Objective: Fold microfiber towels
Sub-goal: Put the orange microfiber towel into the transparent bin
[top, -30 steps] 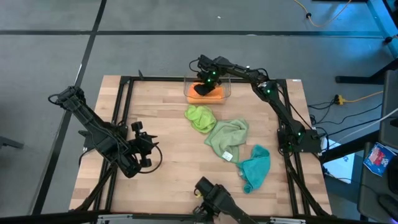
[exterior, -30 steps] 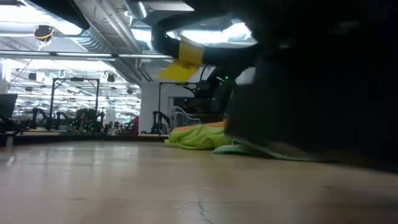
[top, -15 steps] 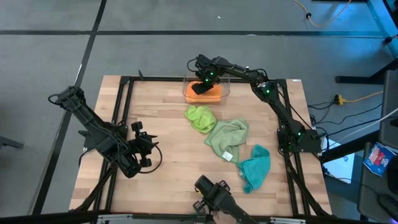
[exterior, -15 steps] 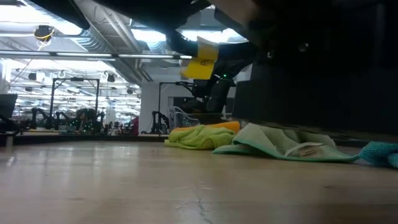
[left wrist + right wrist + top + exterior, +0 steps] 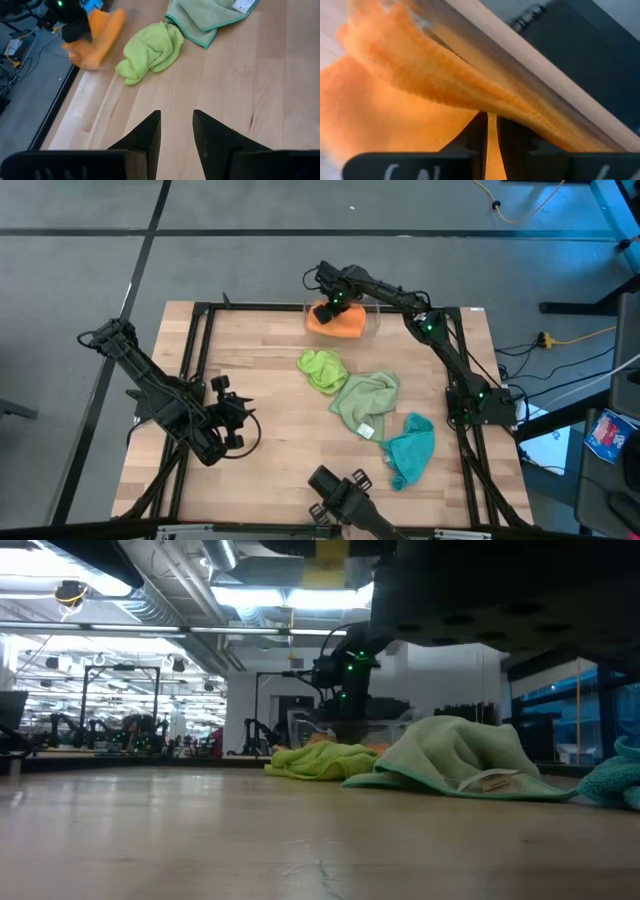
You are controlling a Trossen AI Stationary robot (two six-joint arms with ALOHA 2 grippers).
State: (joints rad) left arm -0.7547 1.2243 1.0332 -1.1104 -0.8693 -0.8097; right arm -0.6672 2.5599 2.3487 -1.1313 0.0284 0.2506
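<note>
One fuzzy orange towel [image 5: 338,323] is pinched in the right gripper [image 5: 324,310], bunched into ridged folds. Left gripper [image 5: 176,131] is held part open, gripping nothing, over bare wood table [image 5: 270,395].

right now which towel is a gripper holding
The orange towel: the right gripper pinches it at the table's far edge. The other three lie loose.

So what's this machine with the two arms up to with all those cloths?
It is sorting out soft microfiber towels for folding. The right gripper, at the far edge of the wooden table, has its fingers shut on the large orange towel, lifting it at the clear plastic bin. The lime green towel, pale sage green towel and teal towel lie crumpled on the table. The left gripper waits open at the left side.
</note>
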